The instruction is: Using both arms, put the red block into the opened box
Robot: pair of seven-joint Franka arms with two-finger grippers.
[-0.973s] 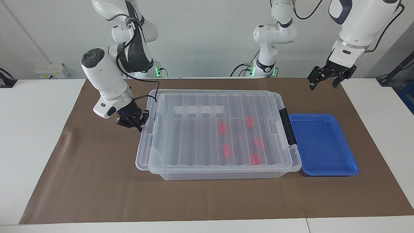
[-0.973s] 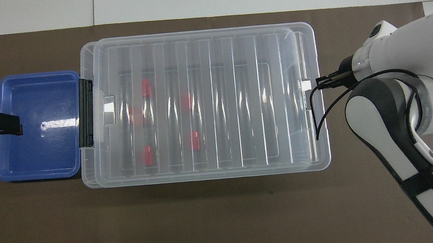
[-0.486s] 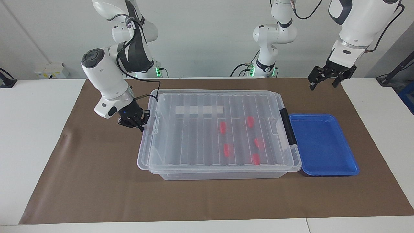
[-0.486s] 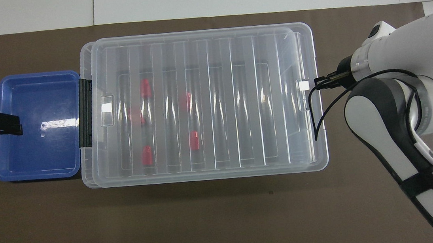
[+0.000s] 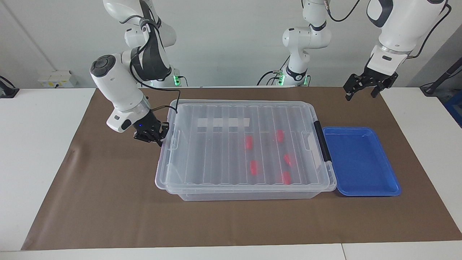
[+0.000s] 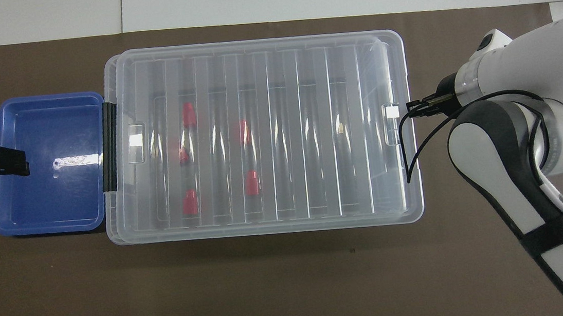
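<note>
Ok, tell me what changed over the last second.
The right gripper, shut at the lid's end edge, pushed the lid along the box toward the left arm's end, squaring it over the box. The left gripper, open, waits raised near the blue tray, unmoved. The red blocks inside, the box and the tray stayed put.

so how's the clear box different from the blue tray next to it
The box is clear, so five red blocks show inside it; the blue tray is opaque and holds nothing. The box is larger and deeper; the tray is shallow. The box has a ribbed lid lying on it and a black clip handle; the tray is open-topped. Both are rectangular plastic, standing side by side on the brown mat.
</note>
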